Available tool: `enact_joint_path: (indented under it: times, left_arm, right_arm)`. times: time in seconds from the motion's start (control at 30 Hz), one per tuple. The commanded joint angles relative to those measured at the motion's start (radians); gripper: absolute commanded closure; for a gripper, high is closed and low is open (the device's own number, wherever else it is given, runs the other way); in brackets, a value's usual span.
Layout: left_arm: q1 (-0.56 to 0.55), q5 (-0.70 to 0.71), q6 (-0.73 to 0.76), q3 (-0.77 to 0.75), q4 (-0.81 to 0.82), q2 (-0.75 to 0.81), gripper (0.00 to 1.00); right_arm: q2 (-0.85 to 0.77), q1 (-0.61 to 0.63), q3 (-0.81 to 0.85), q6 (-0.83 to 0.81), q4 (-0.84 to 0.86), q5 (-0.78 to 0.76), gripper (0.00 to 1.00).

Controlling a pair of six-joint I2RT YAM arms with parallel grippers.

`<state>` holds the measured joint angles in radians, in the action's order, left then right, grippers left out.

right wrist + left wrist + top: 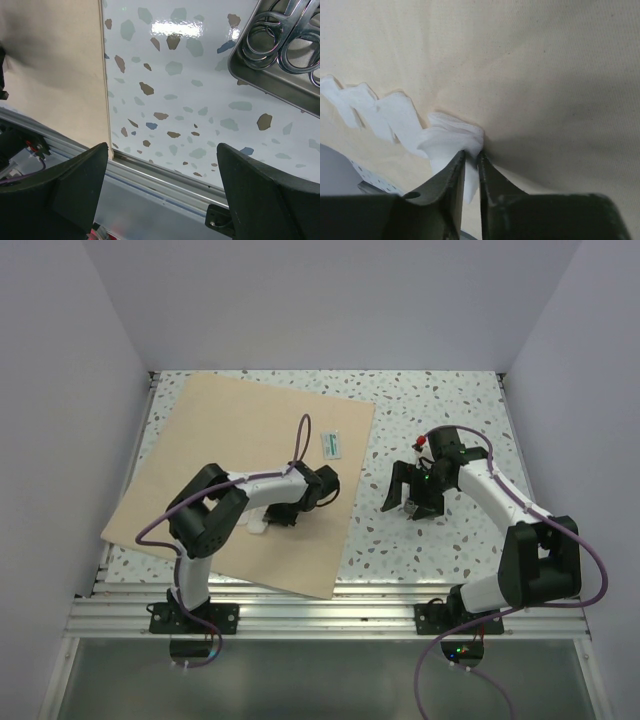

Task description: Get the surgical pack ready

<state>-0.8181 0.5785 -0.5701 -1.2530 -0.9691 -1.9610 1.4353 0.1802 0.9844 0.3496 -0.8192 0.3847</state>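
**Left gripper [471, 156] pinching gauze [451, 137] on wrap sheet [545, 75]**

Left gripper is clenched on a bunched end of the white gauze. The rest of the gauze lies in a jagged strip on the tan wrap sheet. The wrap sheet lies flat on the left half of the speckled tabletop [175, 75], with a small green-and-white packet [332, 445] near its far right edge. Right gripper [162, 150] hangs released, jaws wide, over bare tabletop just beside the sheet's edge. The right wrist view shows the steel tray [265, 80] at upper right, with scissors [282, 37] ring handles inside it
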Motion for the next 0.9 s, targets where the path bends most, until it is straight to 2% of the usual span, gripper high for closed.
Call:
enact_joint_path:
  times: [0.0,0.37,0.6,0.87]
  left_arm:
    - [0.017,0.056,0.01,-0.014,0.027,-0.012,0.76]
    - [0.031,0.001,0.052,0.001,0.078,-0.012,0.73]
    - [0.036,-0.065,0.059,0.004,0.092,0.031,0.64]
    - [0.06,-0.15,0.101,0.047,0.151,0.05,0.64]
  right_arm:
    - [-0.015,-0.002,0.019,-0.006,-0.005,0.003,0.06]
    - [-0.012,-0.004,0.028,-0.004,-0.008,0.002,0.05]
    - [-0.007,-0.002,0.019,-0.008,-0.006,0.002,0.05]
    - [0.002,-0.004,0.039,-0.015,-0.017,0.002,0.05]
